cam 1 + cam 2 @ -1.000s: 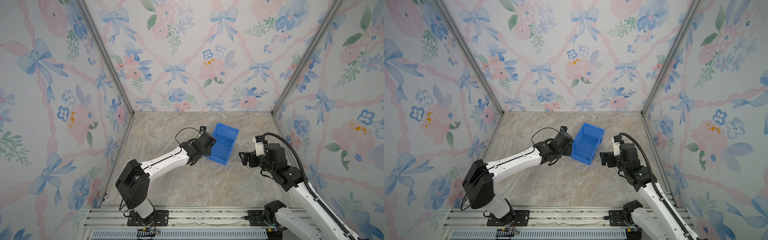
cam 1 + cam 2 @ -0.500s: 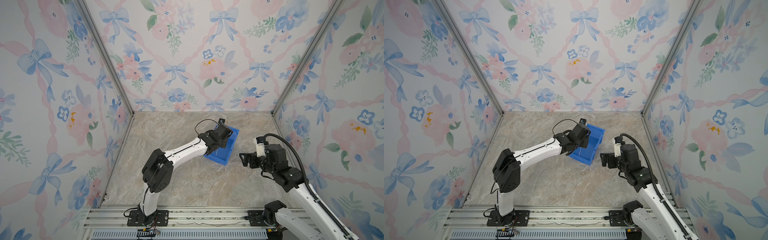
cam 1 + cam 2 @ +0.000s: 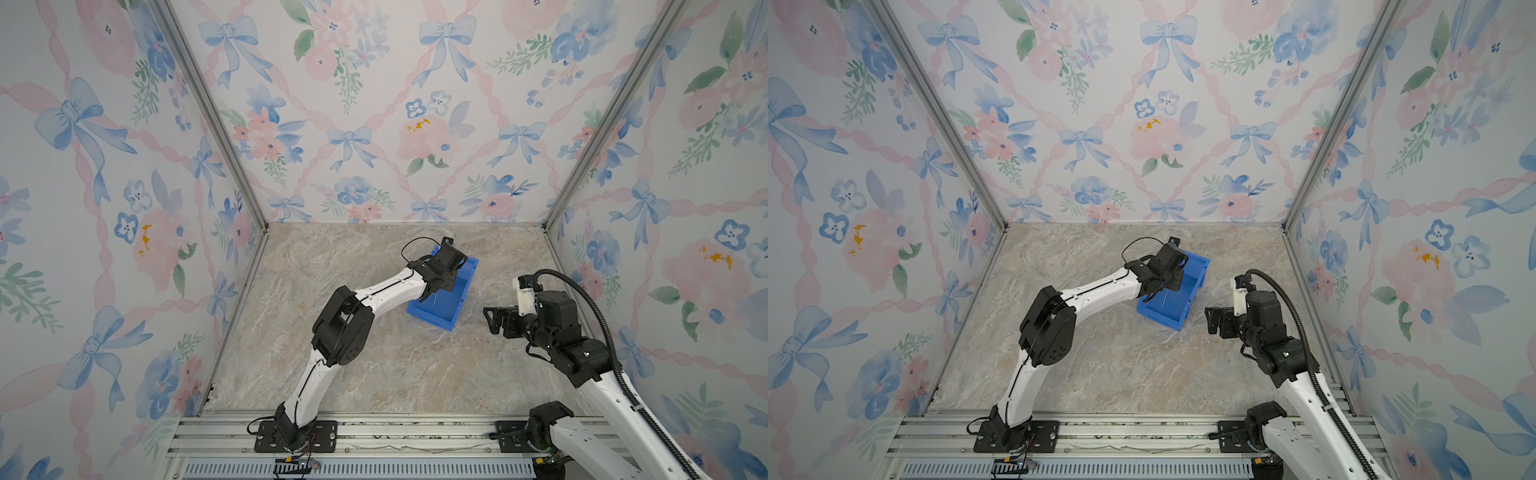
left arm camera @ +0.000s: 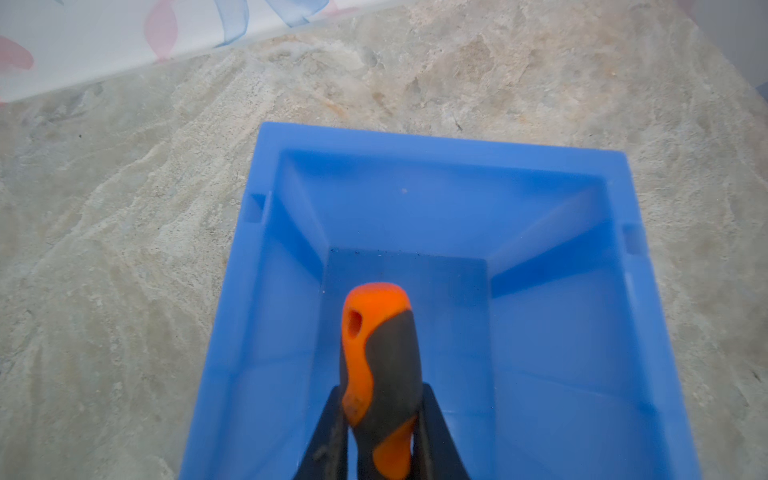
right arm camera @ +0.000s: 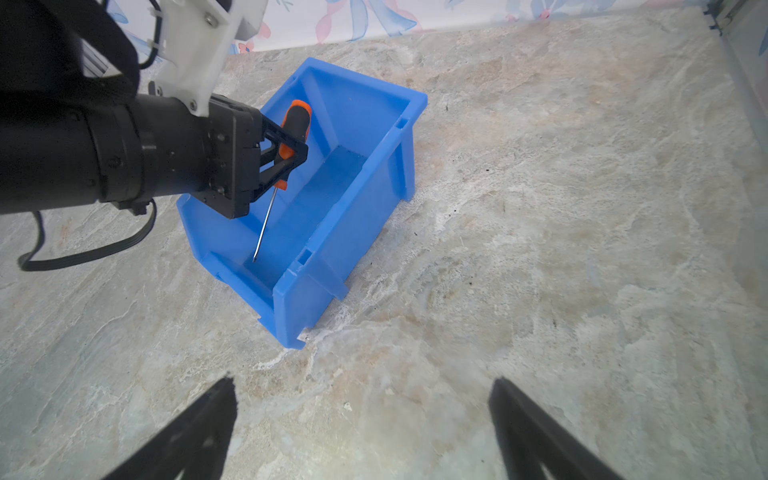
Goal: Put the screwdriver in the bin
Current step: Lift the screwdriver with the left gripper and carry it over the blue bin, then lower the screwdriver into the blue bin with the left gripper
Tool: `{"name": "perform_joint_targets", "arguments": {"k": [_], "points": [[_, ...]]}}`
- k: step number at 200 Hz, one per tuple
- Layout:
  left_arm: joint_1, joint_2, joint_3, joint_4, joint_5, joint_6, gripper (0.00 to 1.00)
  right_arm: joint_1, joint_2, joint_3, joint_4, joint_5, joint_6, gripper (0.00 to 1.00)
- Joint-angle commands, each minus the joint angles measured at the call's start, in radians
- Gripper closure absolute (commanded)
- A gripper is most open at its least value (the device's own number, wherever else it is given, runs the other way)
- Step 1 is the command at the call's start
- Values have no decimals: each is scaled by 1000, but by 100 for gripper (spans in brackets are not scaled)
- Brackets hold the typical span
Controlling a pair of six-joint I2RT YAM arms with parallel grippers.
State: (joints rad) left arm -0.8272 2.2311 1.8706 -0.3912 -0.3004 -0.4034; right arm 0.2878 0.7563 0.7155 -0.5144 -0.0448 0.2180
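Bow-and-flower wallpaper (image 3: 374, 124) on three sides, marbled beige worktop (image 3: 374, 365) underneath, pretty cute setup tbh. In both top views the bin (image 3: 466, 286) sits a bit right of the worktop's middle, closer to the back edge than the front edge. It's turned at an angle, with its low side facing the front edge. The left gripper (image 3: 433, 291) reaches over it from the left, and a thin sliver of the screwdriver (image 3: 433, 300) shaft pokes down inside the walls. The right gripper (image 3: 487, 320) hangs near the bin's right side, not touching it. Left wrist view: the orange-and-black handle is pinched tight between the two black fingers (image 4: 326, 440), right over the blue interior. Right wrist view: the left gripper is clamped on the lower part of the handle, handle end up, shaft slanting down toward the bin's low end. The tip is close to the floor, but I can't tell if it touches. The right gripper's own fingers (image 5: 199, 432) are spread wide over bare worktop, holding nothing.
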Motion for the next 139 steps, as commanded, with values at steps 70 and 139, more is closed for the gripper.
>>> {"name": "perform_joint_targets", "arguments": {"k": [70, 139], "points": [[7, 146, 107, 5, 61, 11, 100, -14, -3, -21, -16, 8, 10, 3], [11, 184, 108, 5, 67, -2, 97, -25, 0, -21, -15, 10, 4, 3]]}}
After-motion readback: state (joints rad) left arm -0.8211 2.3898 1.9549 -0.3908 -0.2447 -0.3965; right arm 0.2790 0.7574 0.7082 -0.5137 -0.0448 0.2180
